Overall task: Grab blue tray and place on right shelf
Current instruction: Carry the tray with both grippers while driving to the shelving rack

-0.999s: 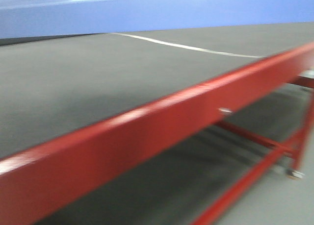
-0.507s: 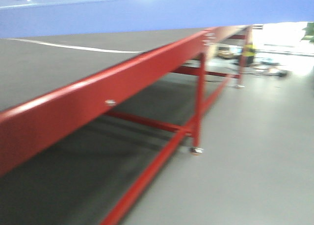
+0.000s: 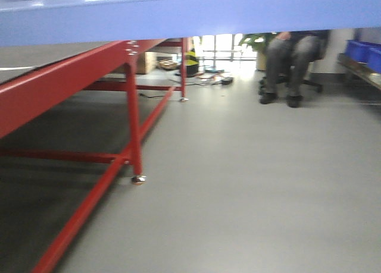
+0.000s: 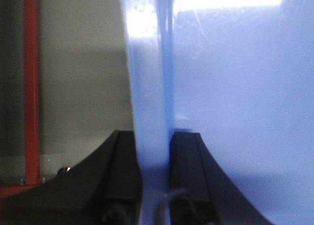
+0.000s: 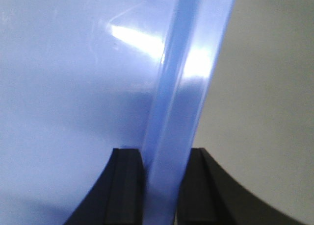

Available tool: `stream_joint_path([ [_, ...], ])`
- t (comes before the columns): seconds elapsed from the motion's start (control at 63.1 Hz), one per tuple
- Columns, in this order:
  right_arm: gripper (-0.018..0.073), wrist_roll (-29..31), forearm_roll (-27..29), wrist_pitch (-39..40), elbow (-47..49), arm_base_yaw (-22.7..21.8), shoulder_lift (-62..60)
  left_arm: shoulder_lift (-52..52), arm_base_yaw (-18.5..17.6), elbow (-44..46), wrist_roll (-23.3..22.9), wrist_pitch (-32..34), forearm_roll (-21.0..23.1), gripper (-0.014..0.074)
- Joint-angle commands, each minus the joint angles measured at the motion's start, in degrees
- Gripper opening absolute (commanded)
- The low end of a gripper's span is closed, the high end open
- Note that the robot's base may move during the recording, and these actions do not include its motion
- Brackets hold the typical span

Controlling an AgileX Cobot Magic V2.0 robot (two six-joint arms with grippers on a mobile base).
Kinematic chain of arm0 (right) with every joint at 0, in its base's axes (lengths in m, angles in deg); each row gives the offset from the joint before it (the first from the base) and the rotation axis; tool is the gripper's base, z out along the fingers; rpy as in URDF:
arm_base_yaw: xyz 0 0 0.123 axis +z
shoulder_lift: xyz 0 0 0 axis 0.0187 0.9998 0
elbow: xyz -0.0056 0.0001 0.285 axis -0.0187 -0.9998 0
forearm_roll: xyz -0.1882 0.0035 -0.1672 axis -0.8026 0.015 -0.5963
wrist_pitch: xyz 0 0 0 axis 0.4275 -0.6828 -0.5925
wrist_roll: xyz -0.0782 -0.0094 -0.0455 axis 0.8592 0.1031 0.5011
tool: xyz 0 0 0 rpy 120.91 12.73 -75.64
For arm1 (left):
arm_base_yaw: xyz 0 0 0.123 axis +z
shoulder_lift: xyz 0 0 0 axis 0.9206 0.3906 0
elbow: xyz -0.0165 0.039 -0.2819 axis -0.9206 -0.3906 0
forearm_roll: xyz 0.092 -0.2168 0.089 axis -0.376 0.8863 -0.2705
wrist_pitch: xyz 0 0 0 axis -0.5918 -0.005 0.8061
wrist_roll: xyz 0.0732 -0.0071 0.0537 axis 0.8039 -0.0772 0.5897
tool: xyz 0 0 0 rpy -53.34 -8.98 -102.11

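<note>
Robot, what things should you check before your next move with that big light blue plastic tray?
1. Left tool shut on the rim of the shallow light-blue plastic tray: ok.
2. Right tool shut on its other rim: ok.
3. Tray clear of the red metal-framed table: ok, the left wrist view shows the frame off to the side.
4. Grey floor ahead bare nearby: ok.
5. Seated person in dark trousers far enough away: ok.
6. Shiny steel shelf in sight: ok, under the dark blue bins at the right edge.
</note>
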Motion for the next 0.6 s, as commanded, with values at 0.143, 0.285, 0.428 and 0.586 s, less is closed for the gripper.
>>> stream_joint_path([
  [0.143, 0.0056, 2.2, 0.0, 4.3, 1.7, 0.7, -1.7, -1.7, -1.1, 1.5, 2.0, -5.2, -0.5, -0.0049],
  [0.285, 0.0056, 2.2, 0.0, 4.3, 1.7, 0.7, -1.7, -1.7, -1.1, 1.5, 2.0, -5.2, -0.5, -0.0049],
  [0.428, 0.0056, 2.2, 0.0, 4.3, 1.7, 0.7, -1.7, -1.7, -1.1, 1.5, 2.0, -5.2, -0.5, -0.0049],
  [0.586, 0.0056, 2.2, 0.0, 4.3, 1.7, 0.7, -1.7, -1.7, -1.1, 1.5, 2.0, -5.2, -0.5, -0.0048],
])
